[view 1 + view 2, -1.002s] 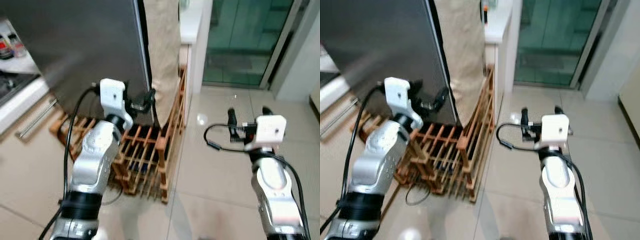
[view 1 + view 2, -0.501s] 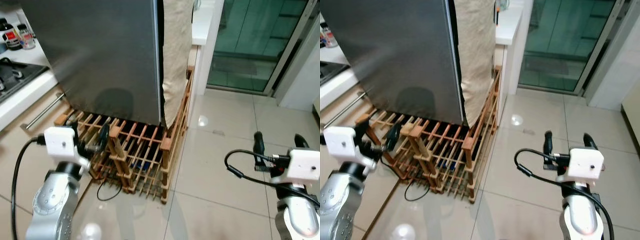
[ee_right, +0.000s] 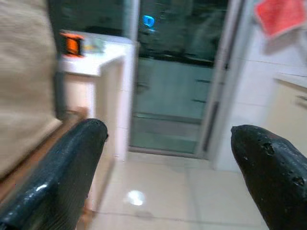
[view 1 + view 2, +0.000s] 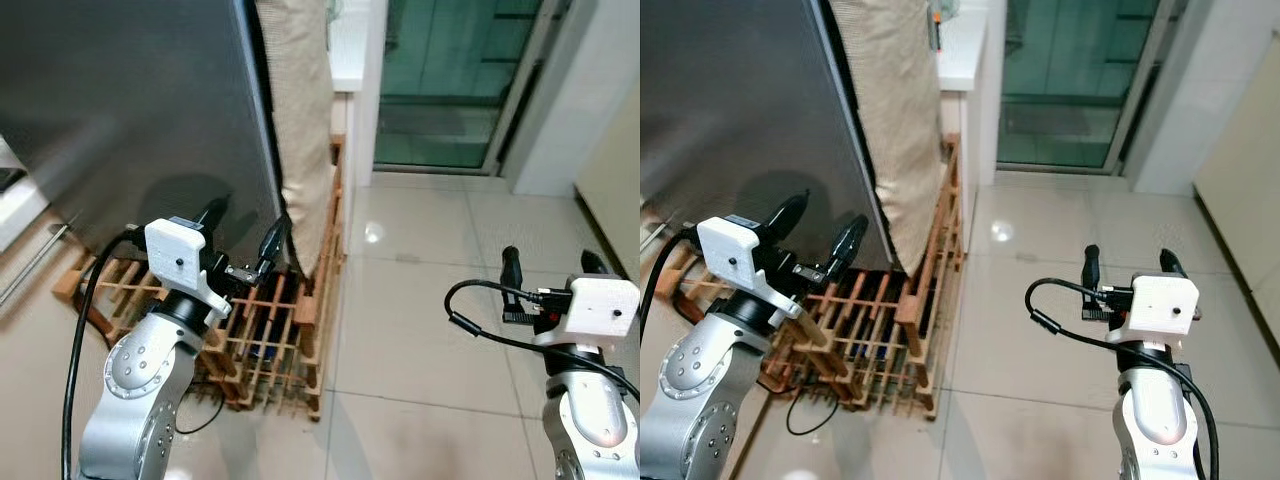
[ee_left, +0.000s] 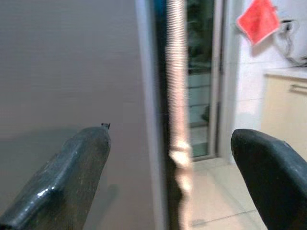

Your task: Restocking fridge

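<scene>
Nearest, at 8 o'clock: left gripper (image 4: 243, 238) raised with fingers spread and empty, just short of the grey fridge (image 4: 130, 110) door's edge, above a wooden rack (image 4: 270, 320) on the tiled floor (image 4: 420, 300). At 4 o'clock: right gripper (image 4: 546, 266) held over the tiles, fingers likewise parted, holding nothing. Farther, toward 12: beige cloth (image 4: 300, 110) draped beside the fridge, then a glass door (image 4: 450, 80).

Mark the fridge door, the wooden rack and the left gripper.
fridge door (image 4: 130, 110), left eye view, middle of the grey panel.
wooden rack (image 4: 300, 340), left eye view, front corner post.
left gripper (image 4: 243, 227), left eye view, midway between its open fingertips.
</scene>
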Robot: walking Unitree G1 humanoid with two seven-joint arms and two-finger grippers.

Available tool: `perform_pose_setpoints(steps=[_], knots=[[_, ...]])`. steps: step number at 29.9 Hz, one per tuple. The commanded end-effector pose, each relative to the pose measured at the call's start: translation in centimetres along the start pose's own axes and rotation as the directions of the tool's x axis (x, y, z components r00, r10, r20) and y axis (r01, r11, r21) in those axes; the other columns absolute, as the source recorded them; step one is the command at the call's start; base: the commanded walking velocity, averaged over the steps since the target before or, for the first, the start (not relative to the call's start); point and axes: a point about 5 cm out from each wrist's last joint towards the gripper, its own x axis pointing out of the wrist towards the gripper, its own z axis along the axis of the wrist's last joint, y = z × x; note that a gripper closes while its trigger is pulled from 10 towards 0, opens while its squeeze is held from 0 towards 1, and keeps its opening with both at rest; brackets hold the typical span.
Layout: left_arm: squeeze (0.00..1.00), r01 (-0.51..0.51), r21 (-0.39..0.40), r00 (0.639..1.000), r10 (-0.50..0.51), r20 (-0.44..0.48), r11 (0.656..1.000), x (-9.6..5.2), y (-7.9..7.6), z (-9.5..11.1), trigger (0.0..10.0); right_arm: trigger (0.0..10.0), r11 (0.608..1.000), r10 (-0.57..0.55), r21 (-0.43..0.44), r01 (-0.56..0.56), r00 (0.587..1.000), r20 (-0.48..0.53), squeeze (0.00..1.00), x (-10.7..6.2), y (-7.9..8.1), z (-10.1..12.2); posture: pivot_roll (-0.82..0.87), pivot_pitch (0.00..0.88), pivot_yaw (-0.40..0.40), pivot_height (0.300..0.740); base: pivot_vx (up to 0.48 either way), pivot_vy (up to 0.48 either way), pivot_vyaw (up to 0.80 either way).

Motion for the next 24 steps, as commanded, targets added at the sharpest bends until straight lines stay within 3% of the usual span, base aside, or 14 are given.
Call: perform_pose_setpoints(steps=[1, 9, 15, 20, 24], knots=[[0.00, 0.019, -0.001, 0.999, -0.019, 0.035, 1.000, 0.6, -0.2, 0.7, 10.0, 10.0, 1.000, -0.006, -0.021, 0.006, 1.000, -0.019, 0.00, -0.1, -0.4, -0.3, -0.16, 0.010, 0.059, 0.740, 0.480, 0.000, 0.00], [0.00, -0.050, -0.052, 0.998, 0.052, 0.038, 0.997, 1.8, 1.0, 0.9, 10.0, 10.0, 1.000, 0.005, -0.026, -0.006, 1.000, -0.009, 0.00, 0.4, -0.2, -0.1, -0.16, 0.012, 0.061, 0.740, 0.042, 0.000, 0.00], [0.00, -0.122, -0.143, 0.992, 0.126, 0.017, 0.982, 2.5, 2.2, 0.7, 10.0, 10.0, 1.000, 0.008, -0.027, -0.008, 1.000, -0.015, 0.00, 0.6, 0.1, -0.3, -0.16, 0.012, 0.066, 0.740, 0.000, 0.000, 0.00], [0.00, -0.077, -0.153, 0.995, 0.067, -0.071, 0.985, 3.7, 1.2, -0.3, 10.0, 10.0, 1.000, 0.012, -0.021, -0.012, 1.000, -0.015, 0.00, 0.7, 0.3, -0.3, -0.16, 0.014, 0.066, 0.740, 0.000, 0.000, 0.00], [0.00, 0.019, -0.146, 0.991, -0.039, -0.131, 0.989, 6.0, -0.9, -0.6, 10.0, 10.0, 1.000, 0.011, -0.013, -0.011, 1.000, -0.008, 0.00, 1.4, 0.5, -0.2, -0.16, 0.015, 0.065, 0.740, 0.000, 0.000, 0.00]])
